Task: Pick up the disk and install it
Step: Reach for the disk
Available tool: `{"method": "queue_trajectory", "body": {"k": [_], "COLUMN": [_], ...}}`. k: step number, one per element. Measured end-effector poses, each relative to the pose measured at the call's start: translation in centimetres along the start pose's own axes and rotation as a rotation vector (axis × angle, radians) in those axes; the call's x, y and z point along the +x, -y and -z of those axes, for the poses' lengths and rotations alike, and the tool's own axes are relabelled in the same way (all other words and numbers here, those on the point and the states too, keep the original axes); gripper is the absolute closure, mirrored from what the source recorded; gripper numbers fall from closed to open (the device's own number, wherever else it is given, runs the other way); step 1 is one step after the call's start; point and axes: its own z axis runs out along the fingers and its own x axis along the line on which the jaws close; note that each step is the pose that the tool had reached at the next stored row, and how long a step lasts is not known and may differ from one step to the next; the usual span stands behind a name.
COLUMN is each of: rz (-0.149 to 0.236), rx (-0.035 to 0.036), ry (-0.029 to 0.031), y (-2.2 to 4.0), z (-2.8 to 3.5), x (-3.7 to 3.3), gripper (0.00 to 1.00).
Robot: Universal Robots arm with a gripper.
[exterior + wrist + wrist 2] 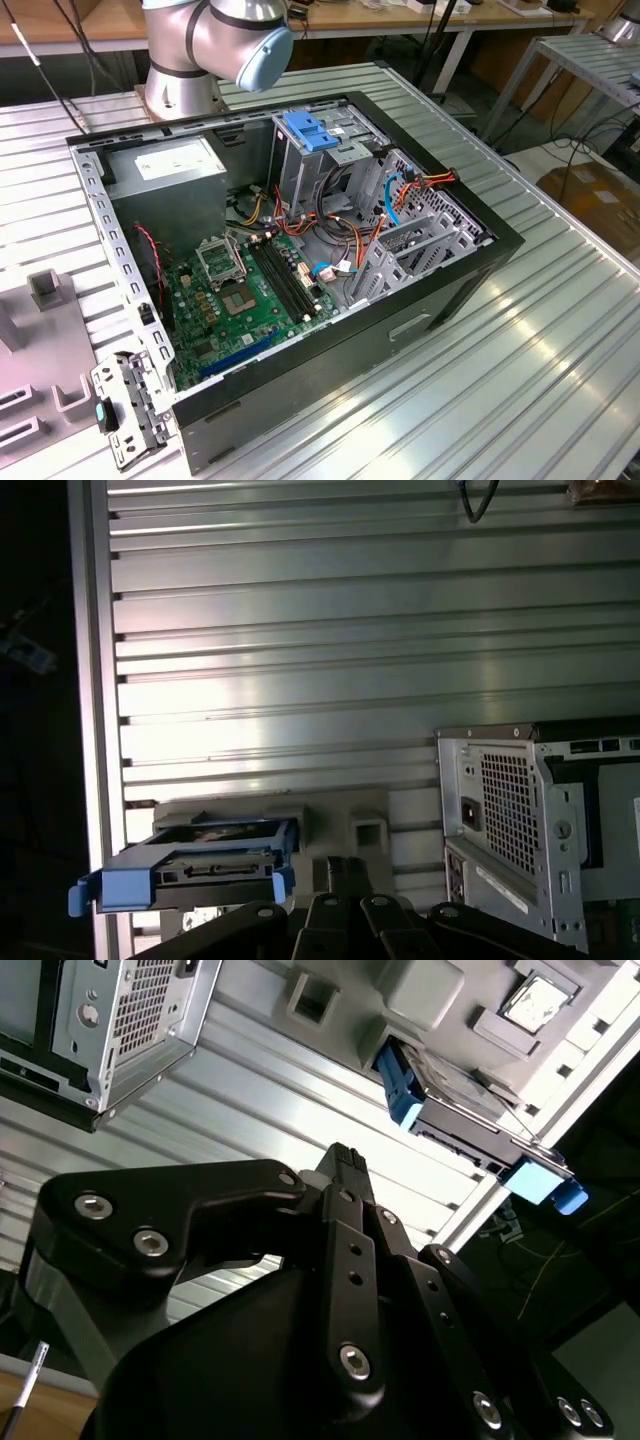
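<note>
On the grey fixture (330, 815) the blue-railed disk (215, 865) rests untouched; the jaws are pressed together, empty.

We log a slatted aluminium table (280, 1090) spread ahead of the tool (345, 1155), with bright glare across its ribs. Past the table's edge, well off from the tool, the floor (590, 1290) is dark. In the exterior view we note a wooden bench (400, 20), a second metal table (590, 60) and cables (575, 150) on the floor.
</note>
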Motion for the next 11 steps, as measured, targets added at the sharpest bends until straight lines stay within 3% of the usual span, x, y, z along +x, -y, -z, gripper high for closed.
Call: {"method": "queue_trajectory", "body": {"k": [4, 9, 11], "rz": [0.0, 0.0, 0.0], "rx": [-0.0001, 0.0, 0.0], "ry": [0.0001, -0.0001, -0.0018], "y": [0.28, 1.25, 1.41], "z": [0.05, 0.11, 0.11], "x": [2.05, 3.42, 3.52], "gripper": [0.89, 0.89, 0.89]}}
